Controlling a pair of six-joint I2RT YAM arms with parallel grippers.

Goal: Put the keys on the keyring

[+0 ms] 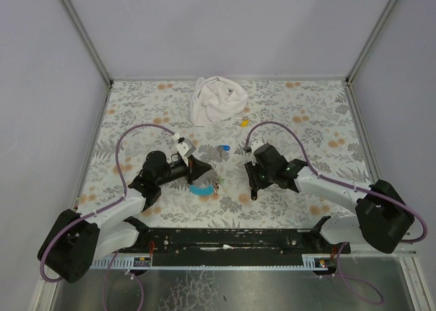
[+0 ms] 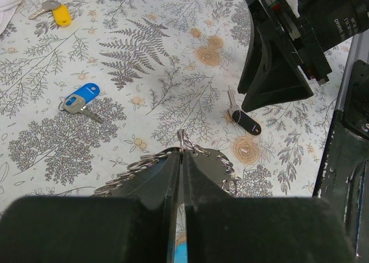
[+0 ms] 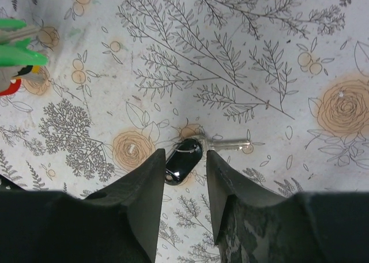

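My left hand [image 2: 181,157] clenches the keyring [image 2: 181,138]; my right hand [image 3: 185,160], unclenched, straddles a black-capped key [image 3: 226,143] on the worktop [image 3: 277,55], a blue-capped key [image 2: 81,96] nearby.

I sit at a table [image 1: 306,106] spread with a grey-leaf, orange-flower print. Plain pale lilac walls [image 1: 225,24] close it in on the left, far and right, joined by metal corner posts [image 1: 82,31]. The light is soft and even.

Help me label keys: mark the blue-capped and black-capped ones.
blue-capped key [image 2: 85,93], left wrist view, on its plastic cap.
black-capped key [image 3: 184,157], right wrist view, on its plastic cap.
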